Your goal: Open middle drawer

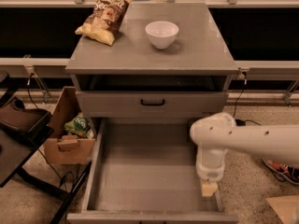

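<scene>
middle drawer out far past bench front edge, we judge it open; tool low at its right wall, likely clearing off; grip: cannot tell.

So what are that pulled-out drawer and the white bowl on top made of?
The middle drawer looks like matte grey painted board or laminate, possibly metal: flat, even panels, no grain or shine. The bowl looks like glossy white ceramic, maybe plastic: smooth, with a soft sheen. The gripper, down by the drawer's right wall, looks like pale plastic.
</scene>
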